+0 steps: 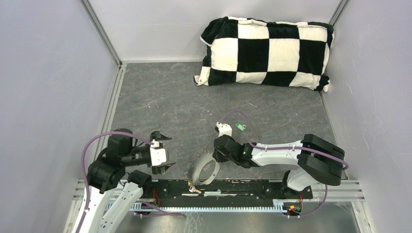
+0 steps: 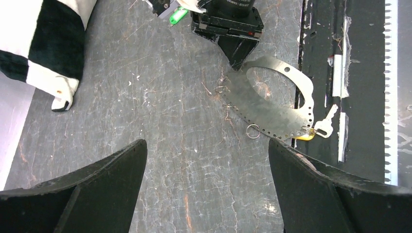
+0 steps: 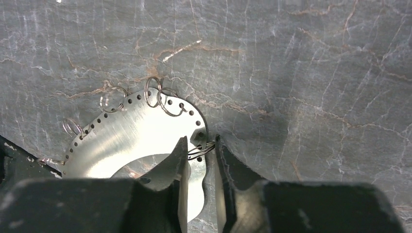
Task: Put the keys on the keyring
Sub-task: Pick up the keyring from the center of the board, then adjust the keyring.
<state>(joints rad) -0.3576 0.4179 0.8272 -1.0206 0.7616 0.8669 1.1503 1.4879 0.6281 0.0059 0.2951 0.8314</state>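
The keyring (image 3: 126,136) is a thin plate, likely stiff, light and slippery, best pinched at its rim. The right claw (image 3: 200,143) straddles that rim, nearly pressed together; I cannot tell if it grips. The left claw (image 2: 206,145) is spread.

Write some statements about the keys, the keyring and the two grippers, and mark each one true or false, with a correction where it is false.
1. The left gripper has wide-open, empty jaws. True.
2. The green key hangs on the keyring. False: it lies apart from it, beside the right arm.
3. The yellow key sits at one end of the keyring. True.
4. The pillow touches the keyring. False: it lies far from it.
5. The right gripper has its jaws on either side of a small ring at the keyring's edge. True.
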